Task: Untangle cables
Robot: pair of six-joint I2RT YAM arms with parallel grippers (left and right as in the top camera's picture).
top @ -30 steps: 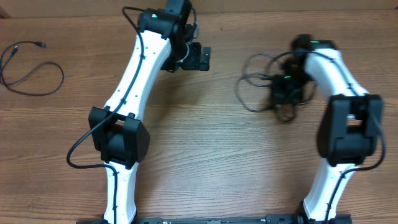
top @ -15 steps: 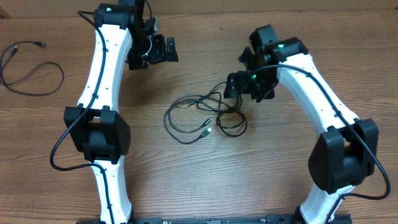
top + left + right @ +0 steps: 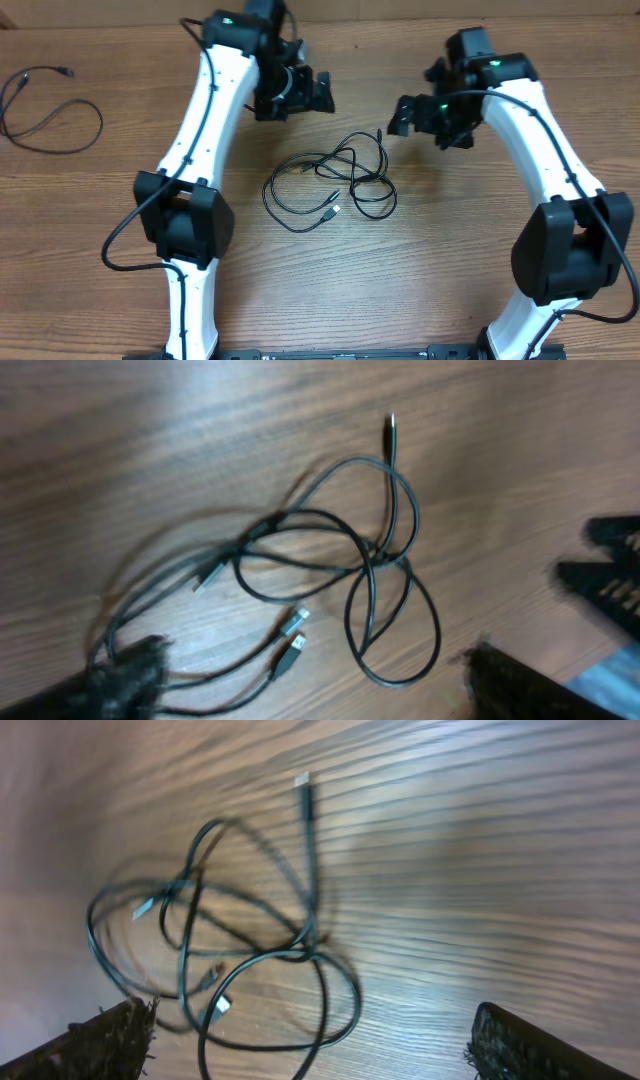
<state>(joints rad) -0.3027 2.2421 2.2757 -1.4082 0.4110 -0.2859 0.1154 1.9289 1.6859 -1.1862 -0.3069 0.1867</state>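
The cables [image 3: 350,178] lie in a loose tangle of thin black loops on the wooden table, midway between the arms, with small plugs showing at their ends. My left gripper [image 3: 305,95] hangs open above and to the left of the tangle. My right gripper [image 3: 425,118] hangs open above and to its right. Neither touches the cords. In the left wrist view the cables [image 3: 385,555] spread out ahead of the wide-apart fingers [image 3: 120,680]. In the right wrist view the cables [image 3: 310,945] lie ahead of the spread fingers [image 3: 540,1045], blurred by motion.
A separate thin black cable [image 3: 50,120] lies curled at the far left of the table. The right gripper's dark body [image 3: 610,575] shows at the right edge of the left wrist view. Bare wood surrounds the tangle.
The right gripper opened and let go of the cable bundle, which now lies spread at the table's middle, then drew back to the right. The left arm swung left, then back right.
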